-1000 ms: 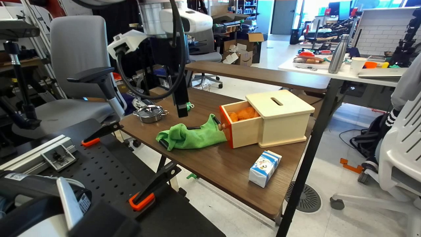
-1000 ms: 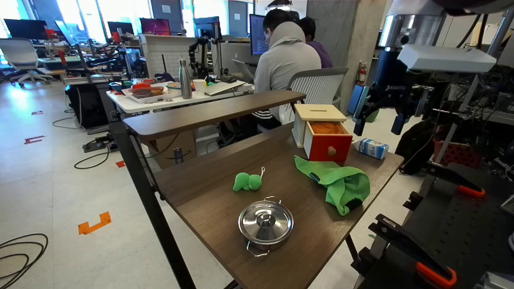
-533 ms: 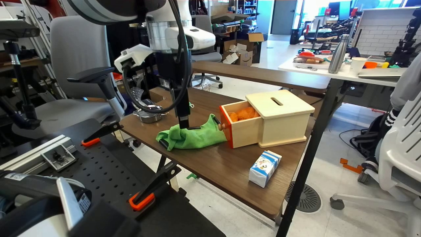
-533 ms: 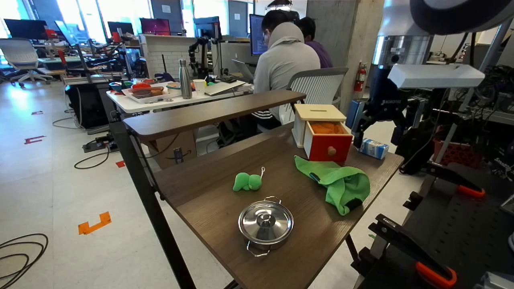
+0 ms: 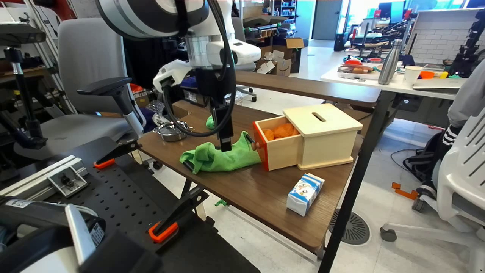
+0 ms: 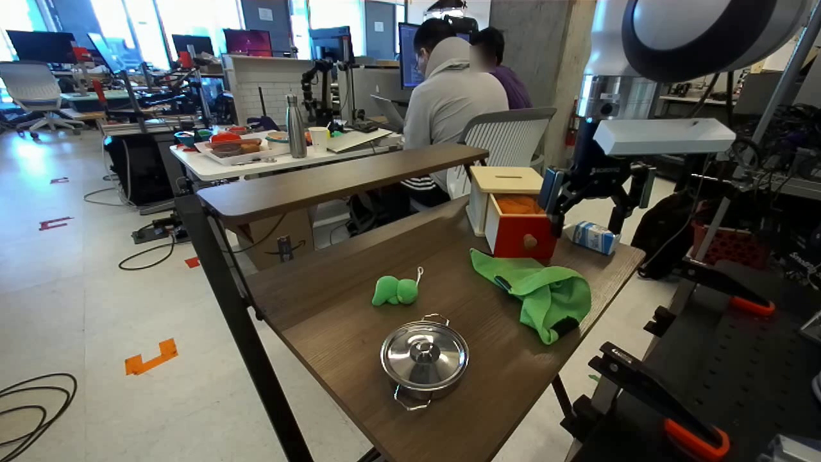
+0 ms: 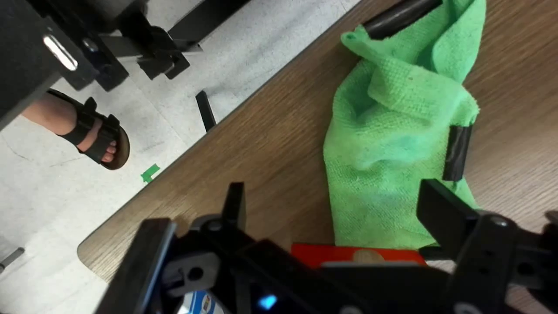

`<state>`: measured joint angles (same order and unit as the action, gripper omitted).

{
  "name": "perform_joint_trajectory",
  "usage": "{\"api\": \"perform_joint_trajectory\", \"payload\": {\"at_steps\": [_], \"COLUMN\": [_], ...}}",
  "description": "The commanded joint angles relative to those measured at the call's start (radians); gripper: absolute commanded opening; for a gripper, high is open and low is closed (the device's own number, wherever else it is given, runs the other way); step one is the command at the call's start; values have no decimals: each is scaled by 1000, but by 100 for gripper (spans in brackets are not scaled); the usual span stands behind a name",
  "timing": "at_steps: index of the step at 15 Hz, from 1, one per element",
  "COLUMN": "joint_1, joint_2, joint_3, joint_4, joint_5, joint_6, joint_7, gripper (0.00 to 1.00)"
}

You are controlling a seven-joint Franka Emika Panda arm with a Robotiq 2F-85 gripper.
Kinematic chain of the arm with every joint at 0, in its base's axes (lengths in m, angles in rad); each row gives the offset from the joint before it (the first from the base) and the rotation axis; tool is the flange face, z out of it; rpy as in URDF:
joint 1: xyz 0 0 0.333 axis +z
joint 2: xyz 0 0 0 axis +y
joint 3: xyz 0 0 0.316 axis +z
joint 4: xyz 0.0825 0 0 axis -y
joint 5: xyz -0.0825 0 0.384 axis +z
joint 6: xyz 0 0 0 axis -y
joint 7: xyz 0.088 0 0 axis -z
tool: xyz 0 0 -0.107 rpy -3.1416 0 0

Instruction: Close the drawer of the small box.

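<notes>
Gripper, spread wide, hides parts of pulled-out drawer and carton in exterior view.

"What's along the long edge of the desk, opposite the raised shelf?"

"A crumpled green cloth with black strips."

"Near the rounded corner at one end of that edge?"

"A blue-and-white milk carton, on its side."

"By the short edge at the other end?"

"A lidded steel pot, and a green plush toy between it and the shelf edge."

"Beyond the shelf?"

"A white table with a steel bottle and white cup."
</notes>
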<state>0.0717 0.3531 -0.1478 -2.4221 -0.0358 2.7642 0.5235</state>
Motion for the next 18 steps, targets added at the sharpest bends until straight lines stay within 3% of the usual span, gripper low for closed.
{"api": "perform_joint_trajectory", "payload": {"at_steps": [1,9,18], "joint_1": [43,122,113], "joint_2": [95,265,358], "joint_3": [-42,-122,-135], "joint_4": [86,237,355], "joint_5": [-5,26,76], "joint_6": [71,150,146], "joint_7": [37,67,76], "gripper": [100,100,100]}}
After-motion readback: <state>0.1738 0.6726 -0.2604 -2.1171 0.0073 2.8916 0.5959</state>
